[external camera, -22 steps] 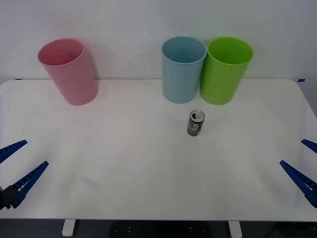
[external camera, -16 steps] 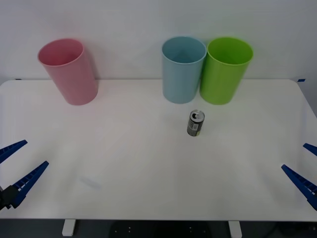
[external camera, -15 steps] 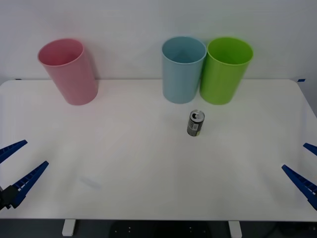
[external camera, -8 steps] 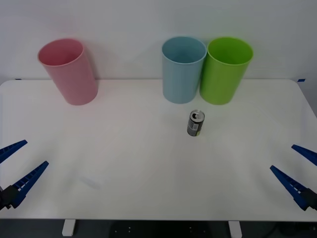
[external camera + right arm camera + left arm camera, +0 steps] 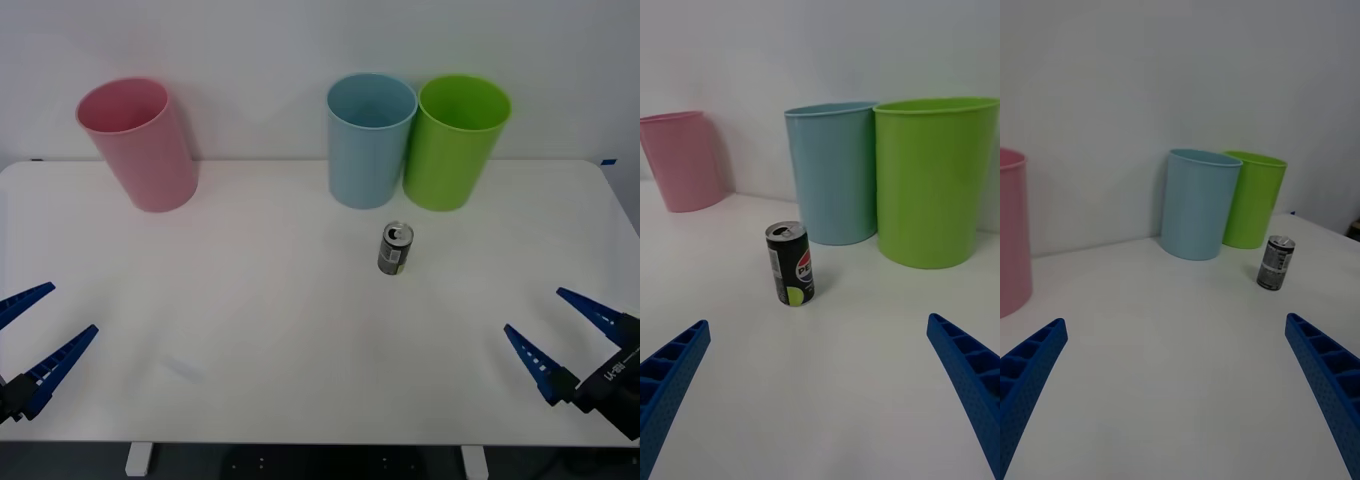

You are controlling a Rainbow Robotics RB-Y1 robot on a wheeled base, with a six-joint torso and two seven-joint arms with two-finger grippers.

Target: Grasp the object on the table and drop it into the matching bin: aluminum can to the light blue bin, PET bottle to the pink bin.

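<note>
The right gripper (image 5: 562,331), blue ribbed fingers spread wide and holding nothing, hovered over the white table's (image 5: 250,330) near right edge. The right wrist view revealed a logo on the small dark aluminium can (image 5: 395,248), upright, well ahead, just before the pale blue plastic bin (image 5: 370,140). The left gripper (image 5: 35,324) waited, likewise spread, near left.

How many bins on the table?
3. The pink bin stands far left at the back; the light blue bin and the lime green bin stand side by side at the back, just behind the aluminum can.
</note>
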